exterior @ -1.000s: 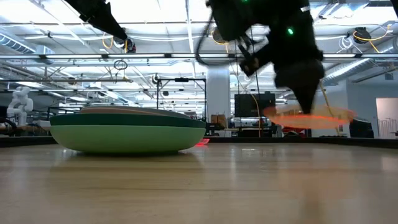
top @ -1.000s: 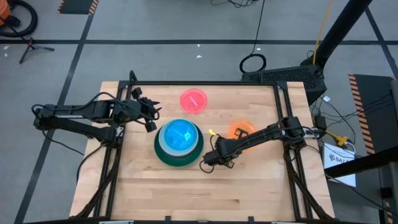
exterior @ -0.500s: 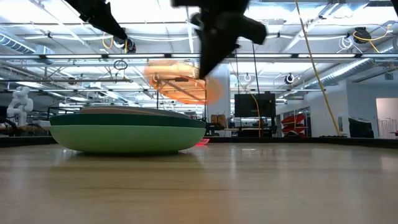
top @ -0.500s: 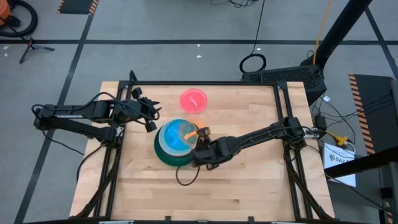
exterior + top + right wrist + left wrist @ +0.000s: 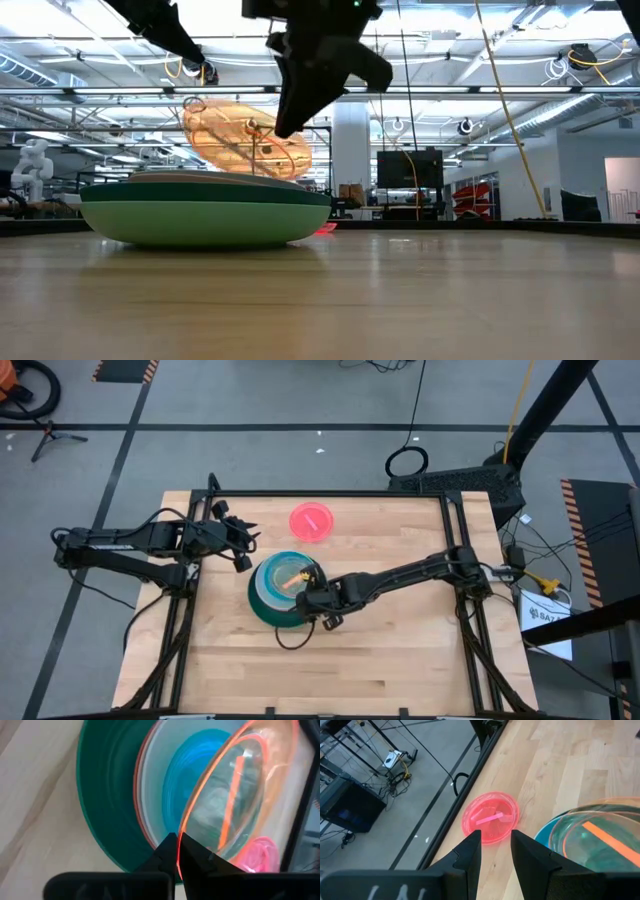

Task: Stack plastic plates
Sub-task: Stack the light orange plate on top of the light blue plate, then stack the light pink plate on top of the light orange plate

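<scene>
Here your right pincer [image 5: 176, 851] pinched the orange plate [image 5: 247, 139] by its rim, tilted just above the stack [image 5: 268, 598] for dropping, while your left pincer [image 5: 496, 851] waited open beside the table [image 5: 400, 660] edge.

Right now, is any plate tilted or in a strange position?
Yes. The orange plate hangs steeply tilted above the plate stack, pinched at its rim by the right end effector. The hot pink plate lies flat, apart.

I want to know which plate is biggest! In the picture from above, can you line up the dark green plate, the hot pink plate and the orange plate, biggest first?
1. Dark green plate, at the stack's bottom.
2. Hot pink plate.
3. Orange plate: held tilted and partly hidden by the right gripper, so its rank against the pink one is unsure.
</scene>
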You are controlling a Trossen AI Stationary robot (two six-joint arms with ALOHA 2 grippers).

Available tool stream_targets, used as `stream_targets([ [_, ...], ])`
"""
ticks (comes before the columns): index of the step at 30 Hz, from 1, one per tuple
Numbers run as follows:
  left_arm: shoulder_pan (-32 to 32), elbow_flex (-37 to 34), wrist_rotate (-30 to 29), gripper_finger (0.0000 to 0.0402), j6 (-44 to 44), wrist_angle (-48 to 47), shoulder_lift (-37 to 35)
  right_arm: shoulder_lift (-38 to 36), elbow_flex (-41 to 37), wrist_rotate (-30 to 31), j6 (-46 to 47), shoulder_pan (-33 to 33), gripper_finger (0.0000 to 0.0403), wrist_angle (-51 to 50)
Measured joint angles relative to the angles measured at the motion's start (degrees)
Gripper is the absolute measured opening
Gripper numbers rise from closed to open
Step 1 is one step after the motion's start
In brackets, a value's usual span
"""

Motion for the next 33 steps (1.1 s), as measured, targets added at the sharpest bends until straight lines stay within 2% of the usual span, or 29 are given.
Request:
stream_targets([
  [7, 0.0, 0.0, 0.0, 0.0113, 0.1, 0.1, 0.0, 1.8, 0.0, -1.5, 4.1, -1.2, 0.0052, -0.8],
  [14, 0.0, 0.0, 0.0, 0.0113, -0.8, 0.3, 0.0, 2.0, 0.0, 0.3, 10.4, -1.3, 0.0094, -3.0],
  [20, 0.0, 0.0, 0.0, 0.0113, -3.1, 0.3, 0.0, 1.7, 0.0, 2.0, 16.1, -1.3, 0.0094, -10.3],
  [26, 0.0, 0.0, 0.0, 0.0113, -8.6, -0.1, 1.1, 1.3, 0.0, 4.9, 22.3, -1.3, 0.0085, -23.2],
  [30, 0.0, 0.1, 0.0, 0.0113, -9.4, -0.3, 3.5, -2.0, -3.9, 4.9, 22.2, -1.3, 0.0082, -21.5],
  [33, 0.0, 0.1, 0.0, 0.0113, -8.8, 0.8, 5.7, -7.1, -11.0, 4.8, 21.0, -1.3, 0.0079, -14.5],
])
